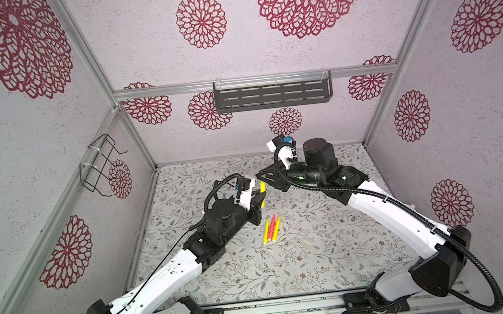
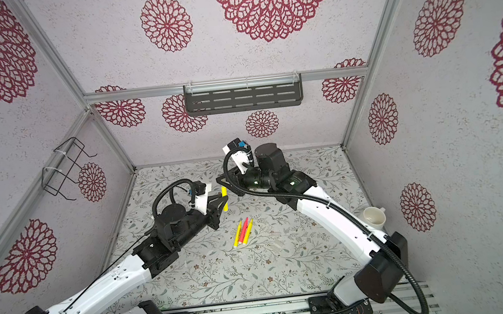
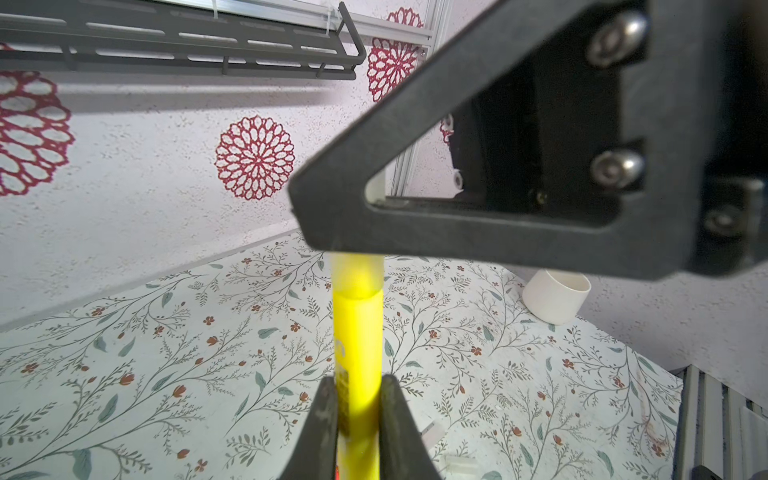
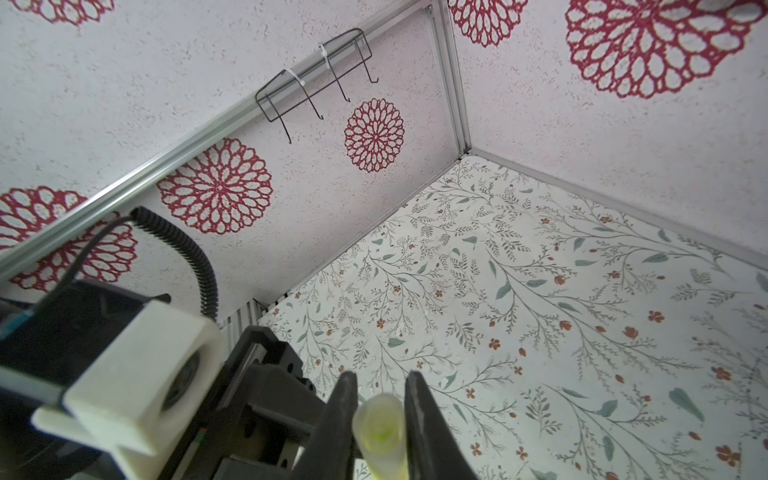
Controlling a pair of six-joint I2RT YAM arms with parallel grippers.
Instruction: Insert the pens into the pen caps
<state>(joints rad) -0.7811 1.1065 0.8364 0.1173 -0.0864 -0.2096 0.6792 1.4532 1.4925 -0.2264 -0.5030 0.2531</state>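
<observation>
My left gripper [image 3: 357,380] is shut on a yellow pen [image 3: 357,332] and holds it off the table. Its far end sits inside a clear pen cap [image 3: 357,272]. My right gripper [image 4: 380,376] is shut on that pen cap [image 4: 380,428], with yellow showing through it. In both top views the two grippers meet over the middle of the table, left [image 1: 261,198] below right [image 1: 260,176], with the held pen [image 2: 224,198] between them. Two yellow pens [image 1: 266,232] and a red-pink pen [image 1: 272,227] lie side by side on the table. Faint clear caps [image 1: 307,243] lie to their right.
A white cup [image 2: 374,216] lies by the right wall beside the right arm. A dark slotted shelf [image 1: 272,93] hangs on the back wall. On the left wall is a wire rack [image 1: 101,167]. The floral table [image 1: 256,275] runs to a metal rail at the front.
</observation>
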